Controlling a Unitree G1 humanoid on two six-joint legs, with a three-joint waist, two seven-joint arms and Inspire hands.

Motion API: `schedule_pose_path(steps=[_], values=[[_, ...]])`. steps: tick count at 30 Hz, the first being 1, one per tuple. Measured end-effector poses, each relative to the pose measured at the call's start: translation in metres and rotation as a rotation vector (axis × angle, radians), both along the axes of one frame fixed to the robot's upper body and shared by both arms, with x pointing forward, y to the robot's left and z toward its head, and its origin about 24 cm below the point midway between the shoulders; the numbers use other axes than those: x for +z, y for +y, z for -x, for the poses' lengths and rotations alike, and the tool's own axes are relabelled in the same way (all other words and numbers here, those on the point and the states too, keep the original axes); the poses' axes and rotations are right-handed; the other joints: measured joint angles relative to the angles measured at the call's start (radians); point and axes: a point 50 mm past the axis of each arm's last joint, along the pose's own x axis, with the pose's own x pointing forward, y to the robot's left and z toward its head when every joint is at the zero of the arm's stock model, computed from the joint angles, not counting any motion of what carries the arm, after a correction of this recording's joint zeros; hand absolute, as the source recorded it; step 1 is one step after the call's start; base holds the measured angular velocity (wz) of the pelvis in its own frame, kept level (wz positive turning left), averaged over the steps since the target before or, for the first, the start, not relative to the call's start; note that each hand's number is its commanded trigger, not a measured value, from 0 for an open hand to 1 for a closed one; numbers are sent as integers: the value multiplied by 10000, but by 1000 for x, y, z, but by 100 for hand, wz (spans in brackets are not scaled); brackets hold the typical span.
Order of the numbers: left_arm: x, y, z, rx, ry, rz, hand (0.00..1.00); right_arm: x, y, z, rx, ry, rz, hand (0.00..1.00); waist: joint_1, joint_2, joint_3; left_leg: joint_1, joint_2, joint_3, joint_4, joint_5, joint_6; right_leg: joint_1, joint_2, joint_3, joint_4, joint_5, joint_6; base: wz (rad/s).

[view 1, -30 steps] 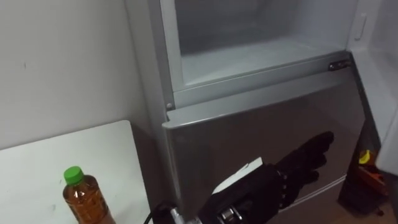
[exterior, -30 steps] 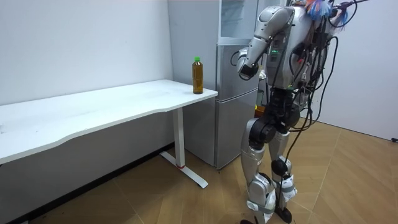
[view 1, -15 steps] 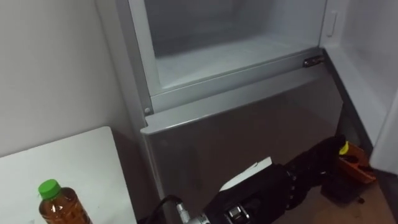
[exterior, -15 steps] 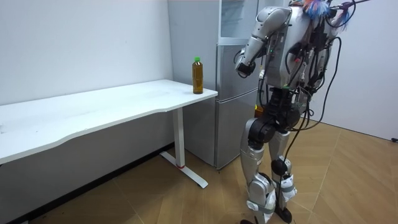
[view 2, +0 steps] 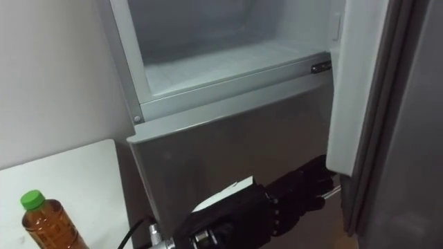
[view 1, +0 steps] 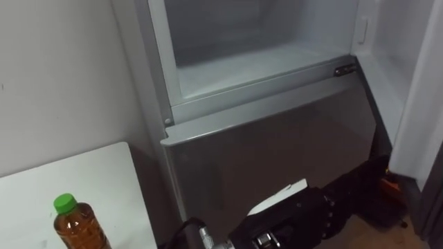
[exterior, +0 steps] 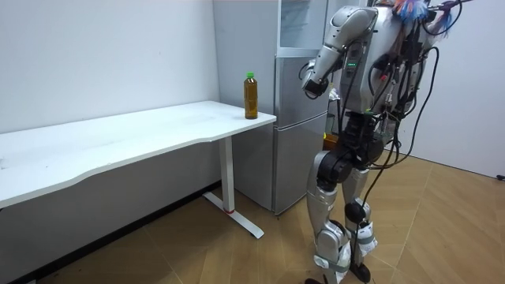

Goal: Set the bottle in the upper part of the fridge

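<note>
Left hand (exterior: pixel 309 79) moves!
It drifts slightly before the lower fridge door (exterior: pixel 292 146) while the torso shifts toward the room view's right.

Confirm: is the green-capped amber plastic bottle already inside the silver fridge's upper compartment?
No, the green-capped amber plastic bottle stands on the white table beside the silver fridge, outside its open upper compartment.

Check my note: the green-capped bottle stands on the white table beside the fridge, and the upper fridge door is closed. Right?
One error: the upper fridge door is open, not closed, as the right eye view shows. The green-capped bottle does stand on the white table beside the fridge.
</note>
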Motion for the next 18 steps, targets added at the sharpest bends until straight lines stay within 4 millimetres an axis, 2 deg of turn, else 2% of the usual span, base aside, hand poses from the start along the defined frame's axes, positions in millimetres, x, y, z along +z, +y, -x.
schedule_pose_path(steps=[8,18], values=[[0,-3,1,-93,29,87,0,0,0,0,-75,-12,49,0,-76,22,10,-20,25,102,1,0,-1,9,18,14,-20,9,-16,-1],[0,-7,4,-272,46,109,0,0,-5,1,-468,-31,315,0,-336,35,22,20,80,381,14,-1,-4,-28,63,268,-44,22,-38,-7]])
